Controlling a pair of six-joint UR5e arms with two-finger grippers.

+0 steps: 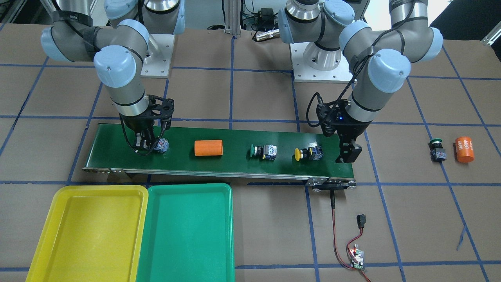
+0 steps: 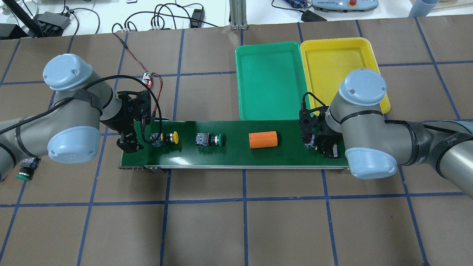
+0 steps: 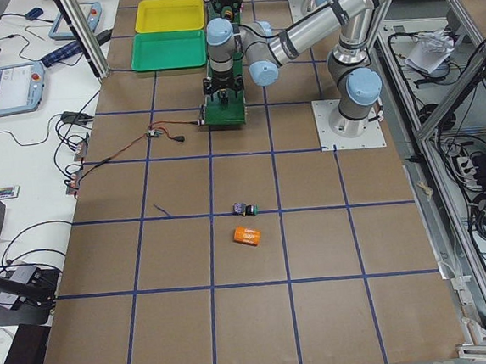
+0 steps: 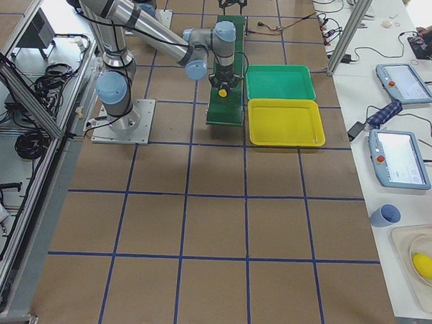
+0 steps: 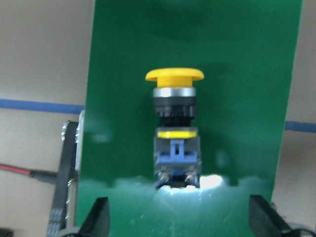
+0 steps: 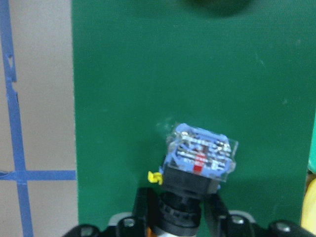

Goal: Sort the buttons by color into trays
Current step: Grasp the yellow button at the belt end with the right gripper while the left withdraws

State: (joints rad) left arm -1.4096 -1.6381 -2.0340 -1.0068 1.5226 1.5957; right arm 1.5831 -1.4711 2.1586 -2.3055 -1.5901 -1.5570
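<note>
The brown paper-covered tabletop with its blue tape grid (image 2: 207, 229) carries a long dark-green conveyor belt (image 1: 235, 166). The shallow bright-yellow plastic tray (image 1: 90, 235) and the matching green plastic tray (image 1: 188, 235) lie just off the belt edge beside the right fingers (image 6: 142, 207). Both trays hold nothing.

An orange cylinder (image 1: 208, 148) lies on the belt near the right fingers. It is not part of the sort.

The right fingers are closing on a small push-button with a black-grey block body (image 1: 161, 145) at the tray end of the belt. I cannot tell whether it is clear of the belt surface. This looks like the grasp stage of the first placement. The next move calls for a lift, a short carry sideways over the yellow tray, and a release.

The left fingers (image 5: 100, 217) are spread wide. A second yellow mushroom-capped push-button (image 5: 175, 128) lies on its side just ahead of them, centred on the gap, with its cap pointing away.

A green-capped push-button (image 1: 263, 151) lies on the belt between the two sets of fingers. Another green-capped one (image 1: 437, 149) sits on the tabletop well behind the left fingers.

The right wrist view shows the right-hand button's blue contact block and black body. The exterior right view shows its yellow cap (image 4: 222, 93). Only the left wrist view shows how far the left fingers are spread.
</note>
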